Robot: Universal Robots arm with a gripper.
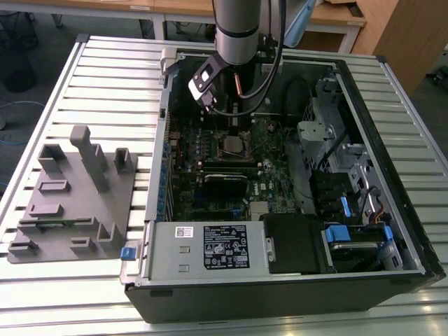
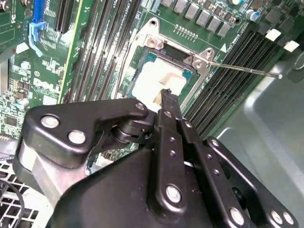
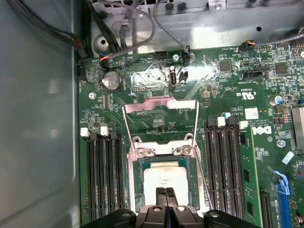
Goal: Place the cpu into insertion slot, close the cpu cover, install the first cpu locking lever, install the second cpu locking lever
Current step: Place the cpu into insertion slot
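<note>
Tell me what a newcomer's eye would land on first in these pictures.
The open computer case on the slatted table, with the robot arm reaching into it, dominates the exterior view. In the first wrist view the claw, tips together, hangs over the pale cpu lying in the insertion slot. The cpu cover is swung open.

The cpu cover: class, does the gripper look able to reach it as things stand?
Probably yes. The cpu cover is swung open just beyond the cpu, with the gripper poised right over that chip, and nothing stands between them in the first wrist view.
</note>
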